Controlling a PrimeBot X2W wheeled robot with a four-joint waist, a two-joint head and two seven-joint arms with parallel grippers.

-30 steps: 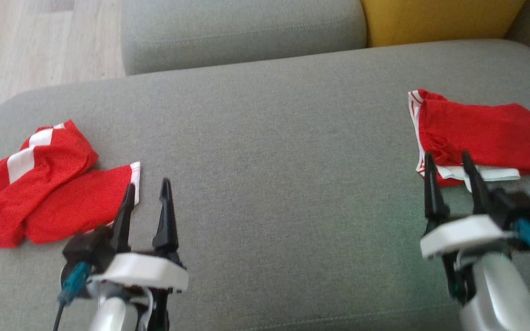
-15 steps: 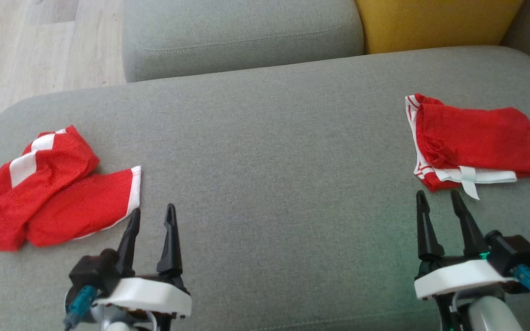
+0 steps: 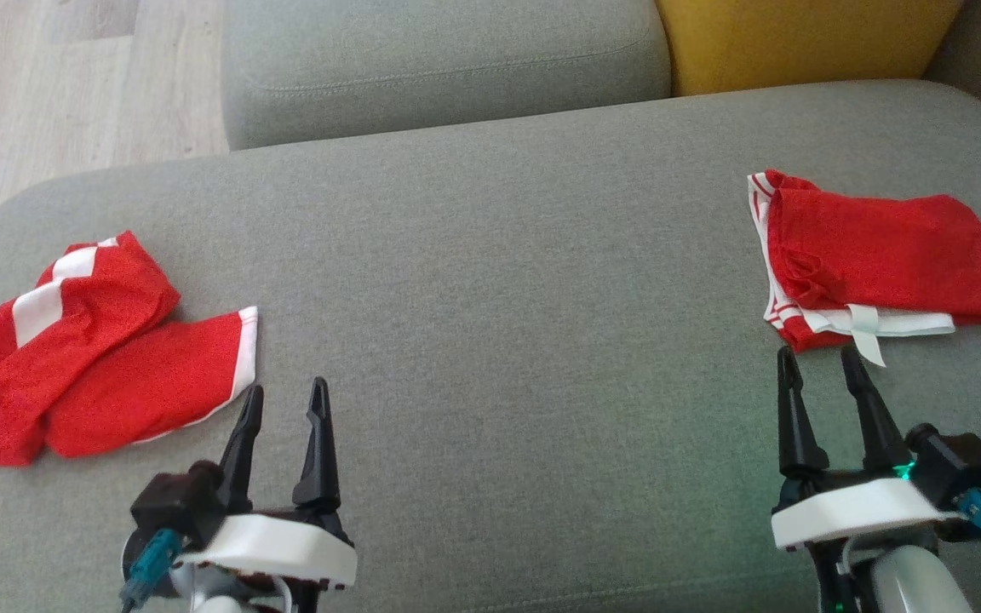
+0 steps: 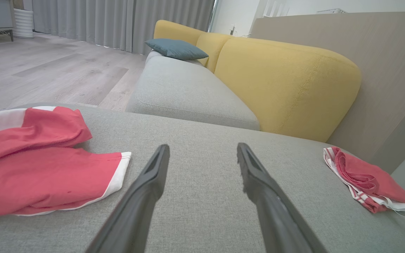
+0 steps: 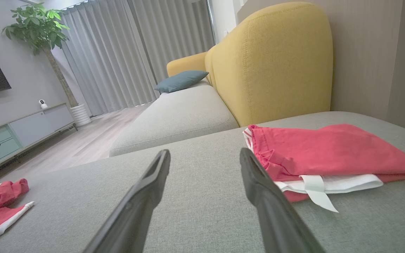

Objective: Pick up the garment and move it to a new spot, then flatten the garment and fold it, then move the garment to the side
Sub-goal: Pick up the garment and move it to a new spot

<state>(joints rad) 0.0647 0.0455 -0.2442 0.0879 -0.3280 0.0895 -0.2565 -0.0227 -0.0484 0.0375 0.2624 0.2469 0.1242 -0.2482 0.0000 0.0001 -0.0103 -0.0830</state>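
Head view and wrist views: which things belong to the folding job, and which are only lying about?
Job: crumpled red garment with white bands; folded red garment with white trim, seemingly done; grey fabric seat; left gripper; right gripper.
Lying about: yellow fabric backrest; blue-grey pillow; potted green plant.

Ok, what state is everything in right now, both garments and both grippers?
Left garment: crumpled, unfolded, lying loose on the seat.
Right garment: folded, lying flat near the seat's right edge, drawstring sticking out.
Left gripper: open, empty, close beside the left garment, apart from it.
Right gripper: open, empty, tips at the right garment's near edge; contact unclear.
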